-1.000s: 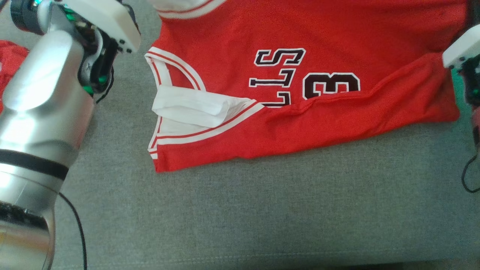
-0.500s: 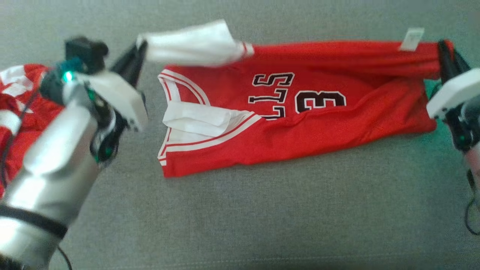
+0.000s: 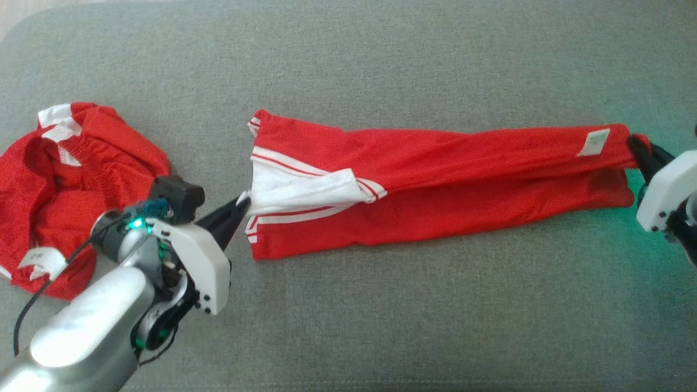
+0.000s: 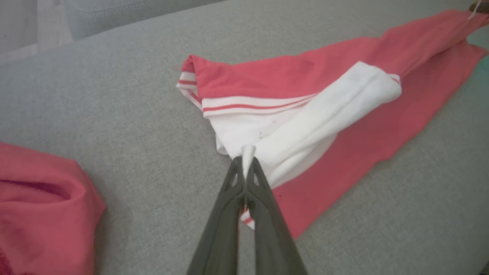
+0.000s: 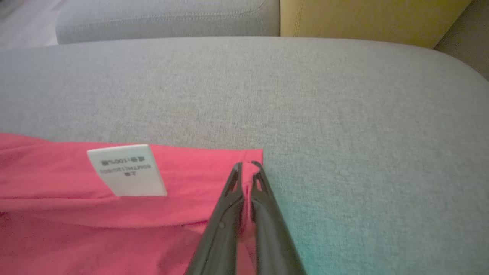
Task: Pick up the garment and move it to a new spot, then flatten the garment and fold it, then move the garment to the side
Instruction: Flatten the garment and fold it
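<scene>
At each end of the jersey (image 3: 463, 163), left gripper (image 3: 244, 203) and right gripper (image 3: 634, 144) are pinching its cloth; I'm aiming for an even, taut lay-down.

Left gripper (image 3: 244, 201) clamped, right gripper (image 3: 633, 141) clamped

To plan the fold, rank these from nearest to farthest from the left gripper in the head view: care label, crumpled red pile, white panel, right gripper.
1. White panel: pinched in the left gripper.
2. Crumpled red pile: on its left.
3. Care label: near the right end of the jersey.
4. Right gripper: just past the label, clamping that end.
</scene>
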You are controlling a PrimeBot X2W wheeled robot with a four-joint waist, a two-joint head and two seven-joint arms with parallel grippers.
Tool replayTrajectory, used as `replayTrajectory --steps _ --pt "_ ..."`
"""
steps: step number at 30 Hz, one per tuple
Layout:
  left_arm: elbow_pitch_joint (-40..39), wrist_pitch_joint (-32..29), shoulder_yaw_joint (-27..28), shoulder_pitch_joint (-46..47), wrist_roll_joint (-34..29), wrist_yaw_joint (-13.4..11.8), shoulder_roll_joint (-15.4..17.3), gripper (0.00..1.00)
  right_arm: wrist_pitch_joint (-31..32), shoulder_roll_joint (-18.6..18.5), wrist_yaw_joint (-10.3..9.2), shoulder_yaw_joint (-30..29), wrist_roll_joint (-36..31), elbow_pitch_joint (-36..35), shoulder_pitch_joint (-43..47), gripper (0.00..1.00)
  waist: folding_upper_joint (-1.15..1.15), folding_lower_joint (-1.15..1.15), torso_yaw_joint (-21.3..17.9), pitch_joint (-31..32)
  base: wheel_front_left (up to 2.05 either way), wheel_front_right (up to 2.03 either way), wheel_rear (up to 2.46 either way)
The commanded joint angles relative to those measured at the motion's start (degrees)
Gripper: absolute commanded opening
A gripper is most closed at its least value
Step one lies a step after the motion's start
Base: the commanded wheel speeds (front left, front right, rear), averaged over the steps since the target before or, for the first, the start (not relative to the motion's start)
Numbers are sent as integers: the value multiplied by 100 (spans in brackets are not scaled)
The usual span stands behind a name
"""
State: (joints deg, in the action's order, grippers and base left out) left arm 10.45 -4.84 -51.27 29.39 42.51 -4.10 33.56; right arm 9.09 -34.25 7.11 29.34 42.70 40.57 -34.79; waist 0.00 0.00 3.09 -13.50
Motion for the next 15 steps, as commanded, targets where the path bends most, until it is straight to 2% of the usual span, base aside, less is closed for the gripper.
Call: replayTrajectory --steps 1,10,11,12,13,15 --pt "-182 -19 266 189 1 -52 280 0 47 -251 37 44 59 -148 81 0 0 0 -5 4 0 0 0" --pt "-343 -301 75 -108 85 -168 320 0 673 -420 37 249 95 -312 328 0 0 0 -76 37 0 0 0" --pt "-322 -335 39 -120 75 -161 319 20 708 -410 37 246 73 -285 349 90 0 0 -85 38 0 0 0" --pt "-305 -357 6 -125 56 -156 320 49 740 -393 37 235 58 -258 365 100 0 0 -92 44 0 0 0" --pt "-288 -357 -16 -132 40 -156 316 100 739 -372 37 216 43 -251 372 100 0 0 -101 51 0 0 0" --pt "-263 -192 74 -127 43 -241 269 100 564 -338 37 73 -26 -240 333 100 0 0 -117 67 0 0 0"
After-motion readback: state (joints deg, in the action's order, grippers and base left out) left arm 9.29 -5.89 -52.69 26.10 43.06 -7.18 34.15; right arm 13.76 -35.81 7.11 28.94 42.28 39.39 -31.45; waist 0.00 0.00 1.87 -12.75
